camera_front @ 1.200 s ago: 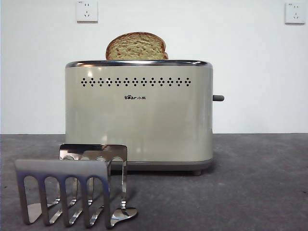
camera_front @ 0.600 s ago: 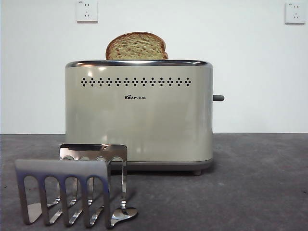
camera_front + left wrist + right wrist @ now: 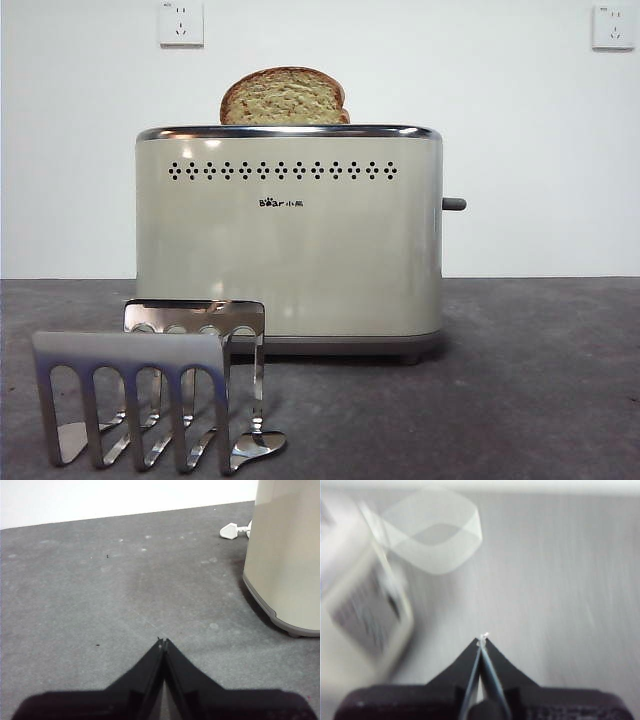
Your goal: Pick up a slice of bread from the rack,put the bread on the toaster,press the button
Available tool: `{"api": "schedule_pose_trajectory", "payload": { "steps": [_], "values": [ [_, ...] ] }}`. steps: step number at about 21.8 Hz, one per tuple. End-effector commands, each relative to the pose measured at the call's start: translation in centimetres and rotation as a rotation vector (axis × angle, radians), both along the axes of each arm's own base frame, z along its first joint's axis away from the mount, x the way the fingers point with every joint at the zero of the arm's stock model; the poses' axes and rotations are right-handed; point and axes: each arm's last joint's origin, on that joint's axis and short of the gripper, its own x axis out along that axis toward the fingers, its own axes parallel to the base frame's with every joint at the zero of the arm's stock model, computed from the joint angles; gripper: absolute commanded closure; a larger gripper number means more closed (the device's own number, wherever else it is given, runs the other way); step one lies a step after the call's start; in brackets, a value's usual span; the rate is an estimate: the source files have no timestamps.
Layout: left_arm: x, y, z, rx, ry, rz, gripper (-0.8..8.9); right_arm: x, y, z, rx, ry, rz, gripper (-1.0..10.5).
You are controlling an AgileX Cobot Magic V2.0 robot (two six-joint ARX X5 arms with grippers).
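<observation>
One slice of bread (image 3: 285, 97) stands upright in the top of the toaster (image 3: 289, 240), its domed crust well above the chrome rim and sitting about the middle of the slot. One toaster, cream, squarely mid-desk in the front view, with its small grey lever (image 3: 454, 204) poking out of the right end, high up on that side. One rack (image 3: 148, 395), silver, low in the near-left corner, its front plate close to the lens and its back plate just in front of the toaster's lower left corner — no bread shows in it.

Room to move: the desk (image 3: 540, 380) lies bare to the right of the toaster all the way to the picture's edge, and there is a narrower bare strip to its left. Behind, a white wall with two sockets, one at upper left (image 3: 181, 22) and one at upper right (image 3: 612, 27).

Neither arm shows in the front view. The left end effector (image 3: 163, 641) is clenched, tips pressed together, grasping nothing, low over grey desk with the toaster's end wall off to one side and a white plug (image 3: 231, 530) lying beyond it. The right end effector (image 3: 482, 639) is clenched too and holds nothing — its view is smeared, a pale boxy blur at one side that I cannot identify.
</observation>
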Motion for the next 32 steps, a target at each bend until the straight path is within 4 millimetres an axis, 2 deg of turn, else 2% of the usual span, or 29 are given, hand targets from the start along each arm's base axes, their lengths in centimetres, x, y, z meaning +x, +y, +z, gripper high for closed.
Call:
{"api": "schedule_pose_trajectory", "payload": {
  "steps": [1, 3, 5, 12, 14, 32],
  "values": [
    [0.1, 0.0, -0.3, -0.011, 0.0, 0.001, 8.16, -2.2, -0.2, -5.7, 0.094, -0.235, -0.012, 9.5],
    [0.1, 0.0, -0.3, -0.011, 0.0, 0.001, 8.16, -3.8, -0.4, -8.4, 0.099, -0.276, -0.031, 9.5],
    [0.1, 0.0, -0.3, -0.011, 0.0, 0.001, 8.16, -4.9, -0.6, -10.1, 0.073, -0.253, -0.07, 9.5],
    [0.1, 0.0, -0.3, -0.011, 0.0, 0.001, 8.16, -6.6, -1.0, -11.5, -0.024, -0.142, -0.147, 9.5],
    [0.0, 0.0, -0.3, -0.011, 0.001, 0.001, 8.16, -6.8, -1.1, -11.0, -0.053, -0.204, -0.163, 9.5],
    [0.2, 0.0, -0.5, -0.009, 0.034, -0.003, 8.16, -6.8, -1.2, -11.2, -0.087, -0.191, -0.163, 9.5]
  ]
}}
